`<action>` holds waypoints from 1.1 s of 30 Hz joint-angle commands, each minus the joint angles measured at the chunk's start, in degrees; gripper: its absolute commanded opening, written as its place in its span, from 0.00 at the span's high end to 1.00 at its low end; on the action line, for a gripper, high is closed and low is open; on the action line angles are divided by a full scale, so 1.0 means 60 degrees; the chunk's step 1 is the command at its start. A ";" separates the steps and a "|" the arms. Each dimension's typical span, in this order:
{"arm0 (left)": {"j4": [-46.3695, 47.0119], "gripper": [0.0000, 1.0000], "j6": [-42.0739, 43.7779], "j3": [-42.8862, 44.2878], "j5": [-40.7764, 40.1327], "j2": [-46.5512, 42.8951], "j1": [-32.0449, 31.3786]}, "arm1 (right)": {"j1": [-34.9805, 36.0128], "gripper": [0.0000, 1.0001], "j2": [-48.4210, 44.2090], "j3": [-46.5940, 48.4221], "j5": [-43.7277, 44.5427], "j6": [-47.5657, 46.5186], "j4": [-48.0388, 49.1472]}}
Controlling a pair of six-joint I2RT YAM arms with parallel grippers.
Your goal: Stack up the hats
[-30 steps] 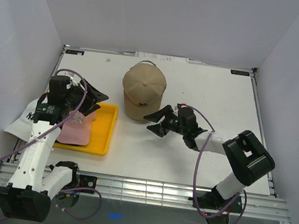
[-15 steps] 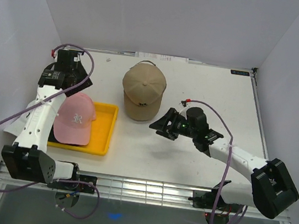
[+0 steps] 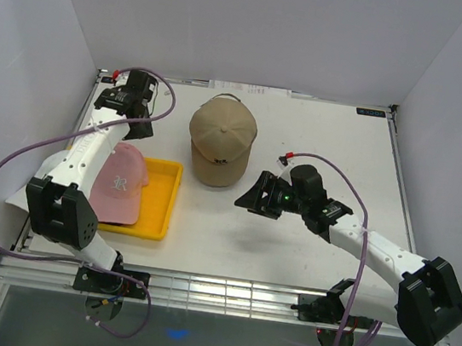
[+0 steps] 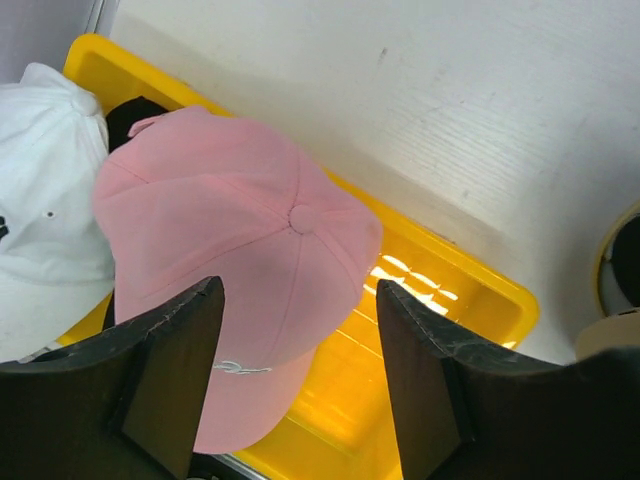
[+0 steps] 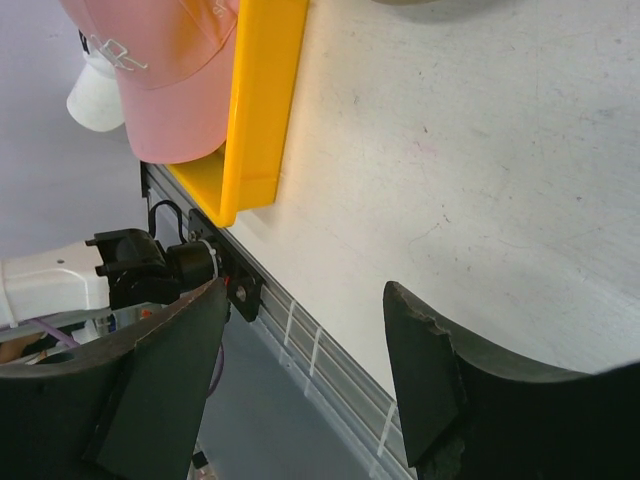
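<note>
The tan cap (image 3: 221,141) with a black logo sits crown up at the table's middle back. The pink cap (image 3: 118,183) lies in the yellow tray (image 3: 157,206); in the left wrist view the pink cap (image 4: 230,260) covers a black cap (image 4: 128,117), of which only a dark patch shows. The white cap (image 3: 20,193) lies by the tray's left side, also in the left wrist view (image 4: 45,220). My left gripper (image 3: 137,125) is open and empty, high above the tray's far end. My right gripper (image 3: 253,198) is open and empty, just right of the tan cap's brim.
The right wrist view shows the yellow tray (image 5: 255,120), the pink cap (image 5: 170,70), and the table's metal front rail (image 5: 300,330). White walls close the table on three sides. The left arm's purple cable (image 3: 8,167) loops over the left edge.
My left gripper has swung slightly down and back toward the far left corner. My right gripper has shifted slightly right. The pink cap stays in the tray.
</note>
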 commanded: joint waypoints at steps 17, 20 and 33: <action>-0.0145 0.26 0.0905 -0.0650 -0.0759 0.1141 -0.0055 | 0.0004 0.30 -0.0384 -0.0191 -0.0210 -0.0346 -0.0034; -0.0101 0.26 0.0905 -0.0782 -0.0847 0.1156 -0.0055 | 0.0004 0.30 -0.0428 -0.0278 -0.0181 -0.0346 -0.0034; -0.0188 0.74 0.0803 -0.0914 -0.0920 0.1112 -0.0055 | 0.0004 0.31 -0.0559 -0.0528 -0.0210 -0.0170 0.0084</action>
